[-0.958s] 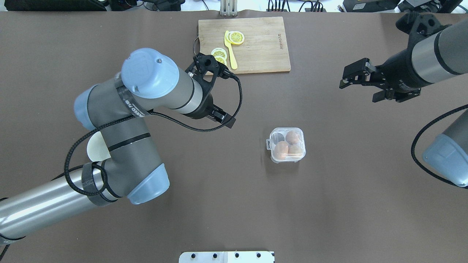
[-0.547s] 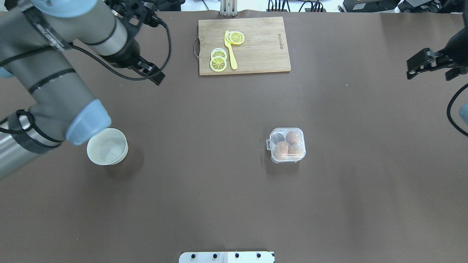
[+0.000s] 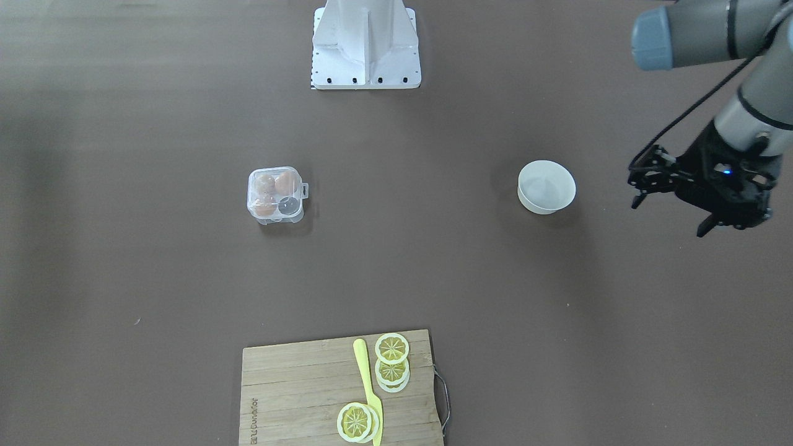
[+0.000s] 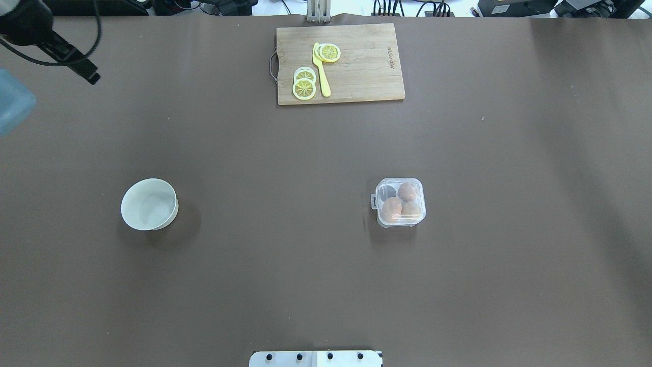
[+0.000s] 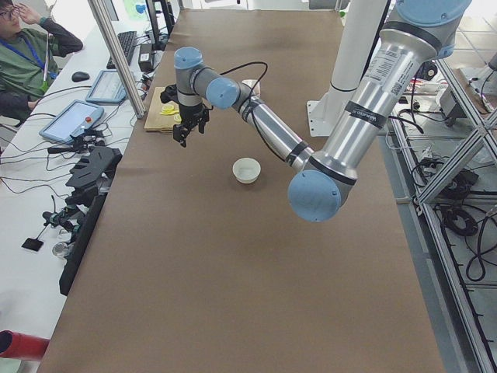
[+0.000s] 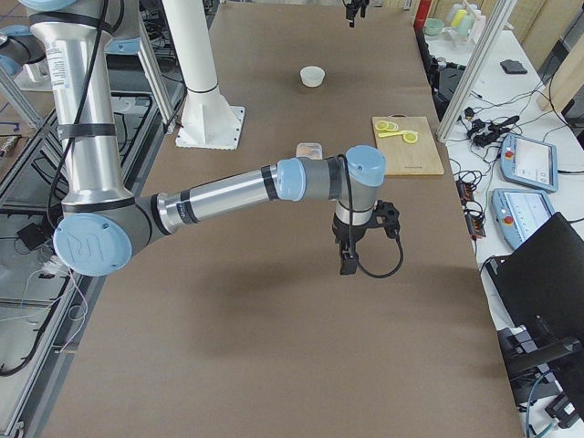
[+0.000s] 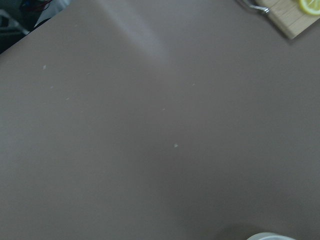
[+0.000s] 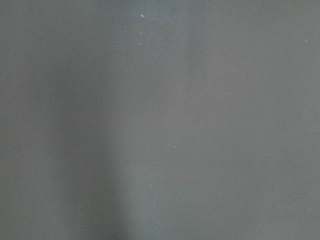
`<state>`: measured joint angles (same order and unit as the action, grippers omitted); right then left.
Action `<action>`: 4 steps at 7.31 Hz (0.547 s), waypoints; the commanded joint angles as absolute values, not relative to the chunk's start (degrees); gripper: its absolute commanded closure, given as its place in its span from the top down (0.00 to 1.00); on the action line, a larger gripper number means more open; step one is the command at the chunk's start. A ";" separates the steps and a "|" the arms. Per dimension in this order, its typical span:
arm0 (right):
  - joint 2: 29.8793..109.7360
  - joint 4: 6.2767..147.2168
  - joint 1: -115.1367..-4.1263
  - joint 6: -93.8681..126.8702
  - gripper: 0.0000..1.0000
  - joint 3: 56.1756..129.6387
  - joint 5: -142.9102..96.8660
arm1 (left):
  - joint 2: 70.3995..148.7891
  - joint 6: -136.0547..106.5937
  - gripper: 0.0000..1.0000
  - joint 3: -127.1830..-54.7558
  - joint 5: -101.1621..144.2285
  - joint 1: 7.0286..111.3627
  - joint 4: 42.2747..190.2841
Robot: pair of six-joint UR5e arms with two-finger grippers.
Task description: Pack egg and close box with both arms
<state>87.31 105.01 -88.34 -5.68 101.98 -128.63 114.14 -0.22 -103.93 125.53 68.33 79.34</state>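
The clear box sits right of the table's middle with its lid down and its latch tab on the left. Three tan eggs lie inside and one cell is empty. It also shows in the front view. My left gripper hangs open and empty above the table's far-left part, past the bowl; only one finger shows overhead. My right gripper shows only in the exterior right view, over bare table and far from the box. I cannot tell whether it is open.
A white bowl stands empty at the left. A wooden cutting board with lemon slices and a yellow knife lies at the far edge. The robot's base plate is at the near edge.
Both arms have pulled back from the box: the left arm swung out to the far left and uncovered the bowl, and the right arm left the overhead view. The box has not moved.
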 commanded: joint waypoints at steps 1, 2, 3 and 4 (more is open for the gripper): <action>95.67 101.88 -93.41 -12.65 1.00 100.99 -128.58 | 106.99 10.32 0.98 -103.19 125.95 74.94 79.01; 98.58 98.65 -94.04 -12.92 1.00 100.38 -128.50 | 104.09 11.50 0.98 -103.01 125.43 76.71 79.27; 101.14 94.00 -95.26 -13.62 1.00 98.72 -128.58 | 100.76 14.12 0.98 -101.35 125.94 79.25 79.54; 102.55 89.69 -96.23 -15.36 1.00 96.35 -128.58 | 97.42 17.20 0.98 -101.34 126.03 80.93 79.72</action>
<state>100.00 95.09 -94.88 -13.61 98.84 -128.56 101.68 13.50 -101.95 125.85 78.38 79.46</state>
